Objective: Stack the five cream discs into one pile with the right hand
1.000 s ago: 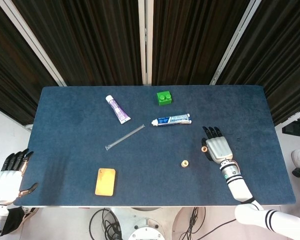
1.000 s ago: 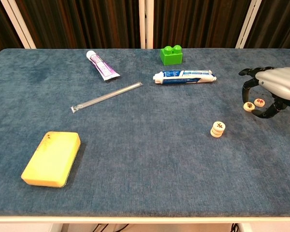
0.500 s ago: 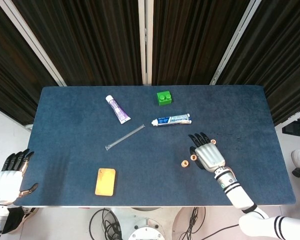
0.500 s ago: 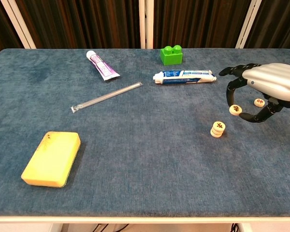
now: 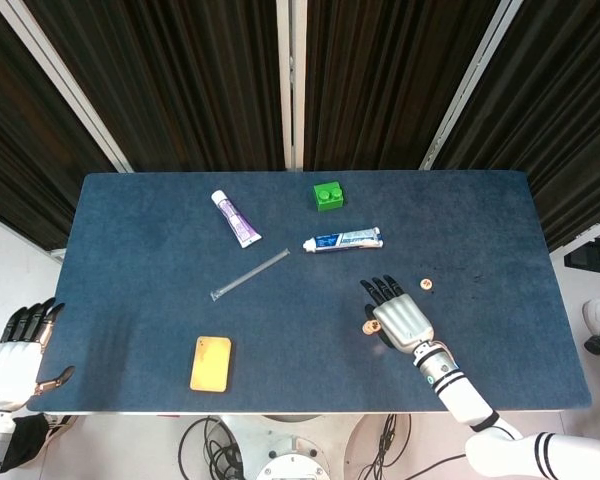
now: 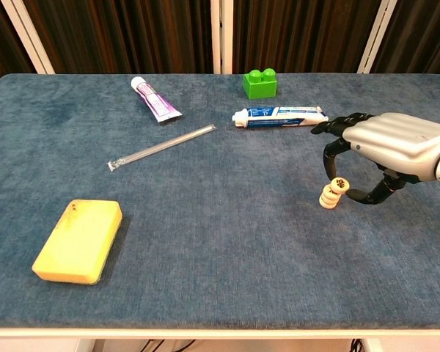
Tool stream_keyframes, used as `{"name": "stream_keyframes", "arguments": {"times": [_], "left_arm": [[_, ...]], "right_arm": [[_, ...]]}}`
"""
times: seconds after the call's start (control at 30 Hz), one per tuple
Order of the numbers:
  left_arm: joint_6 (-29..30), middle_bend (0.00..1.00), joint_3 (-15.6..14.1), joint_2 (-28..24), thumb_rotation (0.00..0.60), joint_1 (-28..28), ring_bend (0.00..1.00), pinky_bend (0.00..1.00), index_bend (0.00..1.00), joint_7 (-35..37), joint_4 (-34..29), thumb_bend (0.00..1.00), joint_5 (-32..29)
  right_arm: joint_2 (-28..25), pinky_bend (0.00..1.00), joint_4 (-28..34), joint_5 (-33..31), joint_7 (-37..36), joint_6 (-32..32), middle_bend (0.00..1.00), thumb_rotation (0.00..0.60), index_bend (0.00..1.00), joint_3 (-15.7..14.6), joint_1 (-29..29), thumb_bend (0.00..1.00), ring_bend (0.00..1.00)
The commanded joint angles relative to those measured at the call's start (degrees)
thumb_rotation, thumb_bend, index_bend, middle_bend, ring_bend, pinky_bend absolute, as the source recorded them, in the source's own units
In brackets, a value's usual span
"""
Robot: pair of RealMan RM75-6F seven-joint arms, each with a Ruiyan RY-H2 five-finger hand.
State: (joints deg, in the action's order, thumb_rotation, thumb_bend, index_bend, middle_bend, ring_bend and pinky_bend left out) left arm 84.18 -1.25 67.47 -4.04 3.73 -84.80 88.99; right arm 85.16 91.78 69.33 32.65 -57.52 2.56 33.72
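Since a second ago the right hand (image 6: 378, 158), pinching a cream disc (image 6: 341, 182), has carried it from three o'clock onto the pile (image 6: 330, 196), leaving one loose disc (image 5: 427, 284).

Our small cream round discs: a short stack (image 6: 329, 198), one pinched just above it (image 6: 341, 182), another (image 5: 427, 284) flat, apart.

I've carried one cream disc (image 6: 341, 182) with my right hand (image 6: 385, 150) leftward from beside the lone disc (image 5: 427, 284) to just above the pile (image 6: 328, 197); lone disc now uncovered.
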Motion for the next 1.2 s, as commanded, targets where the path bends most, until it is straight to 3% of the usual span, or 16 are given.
{"name": "stream_keyframes", "arguments": {"times": [0.03, 0.77, 1.2], "left_arm": [[-0.1, 0.00, 0.0, 0.0, 0.600, 0.0, 0.00, 0.00, 0.00, 0.1, 0.0, 0.19, 0.0], [-0.2, 0.00, -0.1, 0.1, 0.600, 0.1, 0.00, 0.00, 0.00, 0.7, 0.5, 0.19, -0.1], [-0.1, 0.00, -0.1, 0.2, 0.600, 0.2, 0.00, 0.00, 0.00, 1.1, 0.8, 0.19, -0.1]], "right_arm": [[0.3, 0.00, -0.1, 0.0, 0.4, -0.3, 0.04, 0.600, 0.51, 0.1, 0.1, 0.31, 0.00], [1.2, 0.00, -0.4, -2.0, 2.5, -0.1, 0.04, 0.600, 0.44, -0.3, 0.7, 0.31, 0.00], [0.8, 0.00, 0.1, -2.0, 1.7, 0.2, 0.03, 0.600, 0.32, -0.5, 1.0, 0.28, 0.00]]}}
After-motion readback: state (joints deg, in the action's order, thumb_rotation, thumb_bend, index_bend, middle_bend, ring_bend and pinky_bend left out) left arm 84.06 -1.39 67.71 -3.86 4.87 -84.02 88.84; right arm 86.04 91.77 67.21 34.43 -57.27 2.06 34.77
